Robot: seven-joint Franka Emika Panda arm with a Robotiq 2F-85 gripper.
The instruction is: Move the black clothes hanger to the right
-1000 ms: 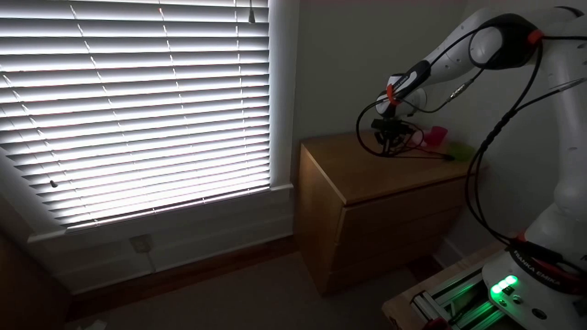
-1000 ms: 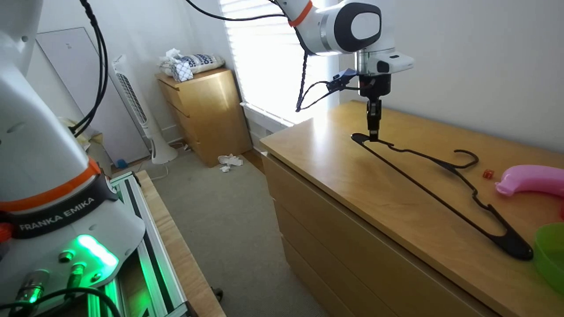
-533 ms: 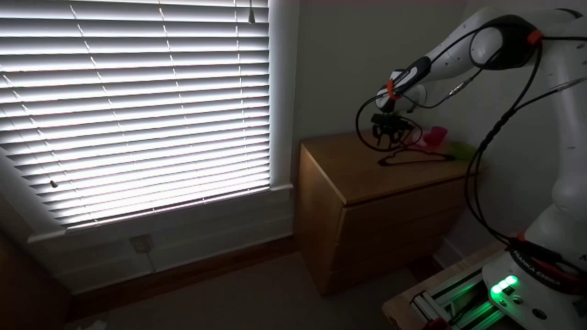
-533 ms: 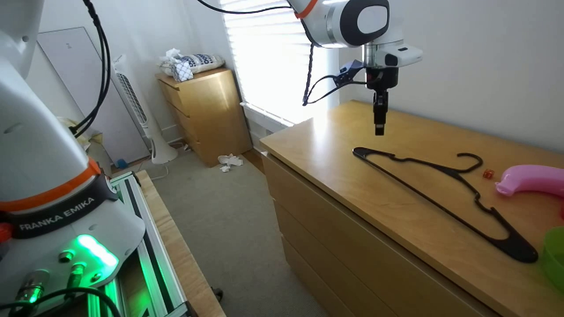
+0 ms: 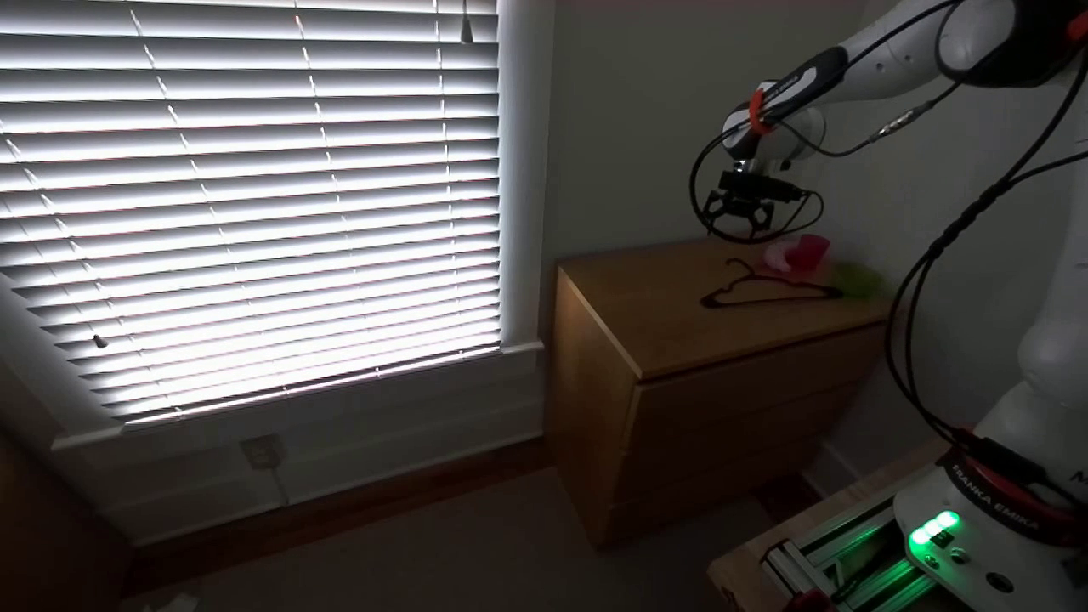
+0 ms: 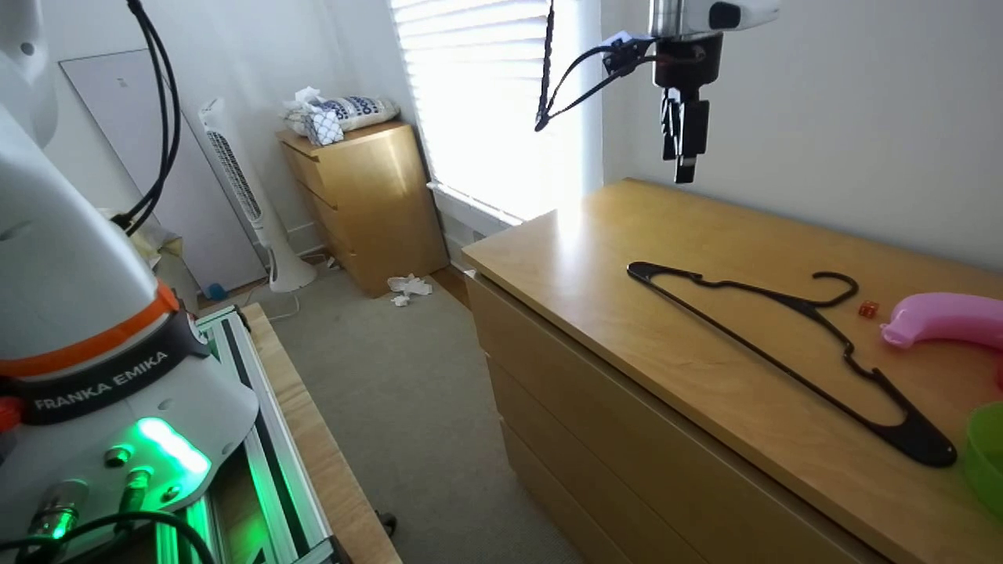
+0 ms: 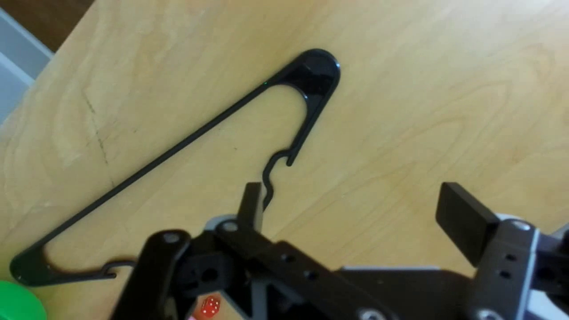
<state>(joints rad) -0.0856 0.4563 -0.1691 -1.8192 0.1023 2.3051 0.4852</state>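
Well, on the dresser the black clothes hanger lies flat, so thin that a low grasp might skid on the dresser top and miss it. Its long axis runs roughly along the dresser's length, hook toward the back. Above, touching nothing, hangs the gripper, spread wide and empty. The green bowl sits just beside one hanger end, so a push that way could shove it. Smallest, a red die near the hook
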